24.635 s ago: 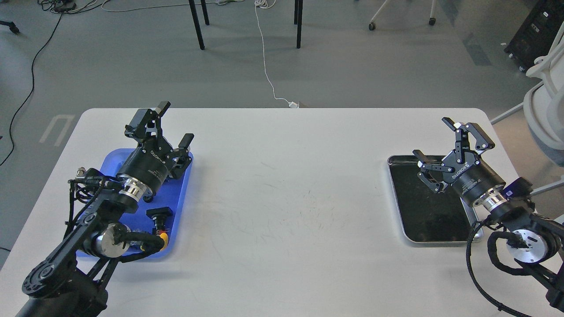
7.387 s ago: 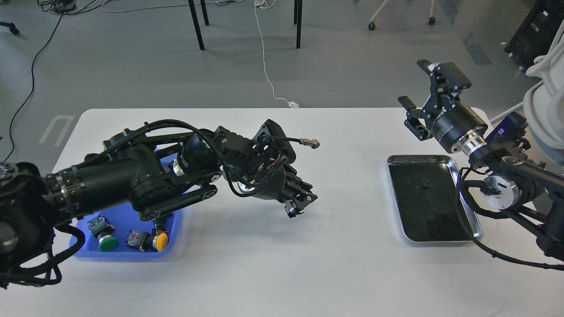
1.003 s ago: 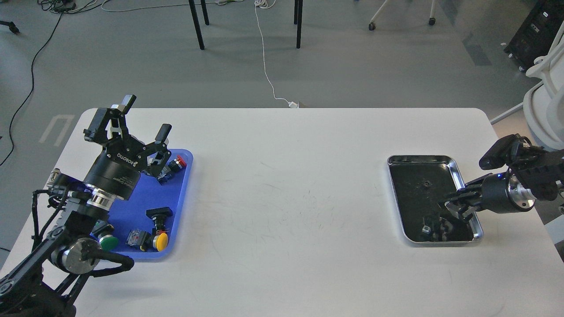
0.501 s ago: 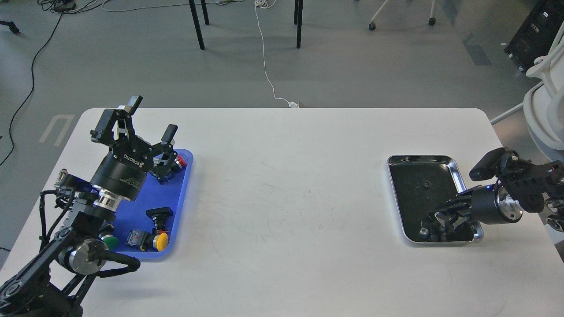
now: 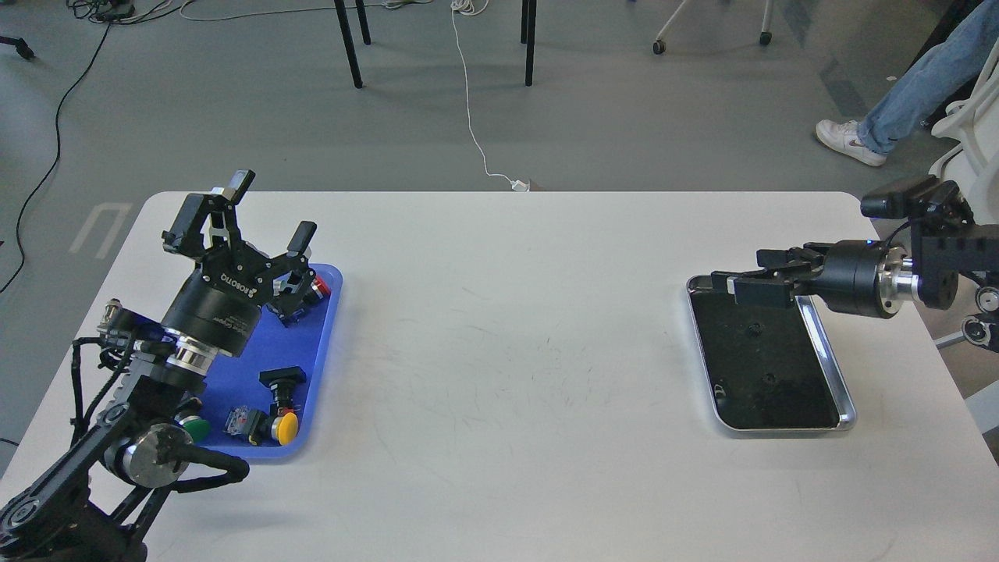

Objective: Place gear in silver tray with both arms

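The silver tray (image 5: 827,367) is seen on the right part of the white table (image 5: 499,328): rectangular, rounded corners, shiny raised rim, dark black inner surface. Three small dark bits lie on the black floor, one toward the far end, one near the middle, one at the near left; they are too small and too dark vs. the bottom for gear teeth to be made out, so which, if any, is the gear can't be told.

The right gripper (image 5: 741,285) is held level over the tray's far edge, pointing left. Its fingers are viewed almost edge-on and overlap, so spread or pressed together can't be told; nothing is seen between them. The right arm is cut off at the frame's right edge.

The left gripper (image 5: 254,207) is raised over the far end of the blue tray (image 5: 320,375), fingers spread wide, nothing pinched. Part of the blue tray is hidden by the left arm. Push-button parts are seen in it: a yellow-capped one (image 5: 286,425), a green one mostly covered, a red one partly behind the fingers.

A person's leg in jeans w/ a white shoe (image 5: 847,140) is cut off at top right.
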Robot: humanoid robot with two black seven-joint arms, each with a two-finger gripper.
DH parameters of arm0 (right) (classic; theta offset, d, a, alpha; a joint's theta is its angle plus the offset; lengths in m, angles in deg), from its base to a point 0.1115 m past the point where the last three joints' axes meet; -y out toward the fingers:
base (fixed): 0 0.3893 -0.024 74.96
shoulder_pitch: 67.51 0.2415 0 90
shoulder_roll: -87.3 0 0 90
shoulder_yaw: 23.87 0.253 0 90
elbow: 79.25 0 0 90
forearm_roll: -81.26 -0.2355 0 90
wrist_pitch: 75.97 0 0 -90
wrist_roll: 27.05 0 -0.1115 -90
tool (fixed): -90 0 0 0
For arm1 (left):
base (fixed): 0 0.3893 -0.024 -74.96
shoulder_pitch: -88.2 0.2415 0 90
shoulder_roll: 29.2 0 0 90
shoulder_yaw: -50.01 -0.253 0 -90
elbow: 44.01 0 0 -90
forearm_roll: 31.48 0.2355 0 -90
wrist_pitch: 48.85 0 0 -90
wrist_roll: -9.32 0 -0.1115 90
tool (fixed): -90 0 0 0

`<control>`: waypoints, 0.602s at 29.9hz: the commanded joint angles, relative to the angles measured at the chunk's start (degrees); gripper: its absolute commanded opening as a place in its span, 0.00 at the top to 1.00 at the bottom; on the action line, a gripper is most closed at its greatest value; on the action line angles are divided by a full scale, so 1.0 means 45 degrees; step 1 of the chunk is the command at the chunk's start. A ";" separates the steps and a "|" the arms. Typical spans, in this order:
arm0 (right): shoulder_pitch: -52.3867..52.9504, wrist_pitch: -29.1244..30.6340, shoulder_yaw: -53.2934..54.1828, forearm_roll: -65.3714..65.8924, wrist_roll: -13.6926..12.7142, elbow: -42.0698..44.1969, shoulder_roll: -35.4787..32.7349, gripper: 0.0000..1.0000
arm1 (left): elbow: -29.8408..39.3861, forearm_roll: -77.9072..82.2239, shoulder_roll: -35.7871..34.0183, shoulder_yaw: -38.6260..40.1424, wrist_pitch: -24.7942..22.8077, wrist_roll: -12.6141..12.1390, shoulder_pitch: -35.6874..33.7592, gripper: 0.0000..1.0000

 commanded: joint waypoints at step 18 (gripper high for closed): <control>-0.7139 0.0178 0.8081 -1.3370 0.0002 -0.0004 0.3278 0.01 | -0.1210 0.2674 0.1424 -0.0015 0.1700 -0.1485 -0.0022 0.02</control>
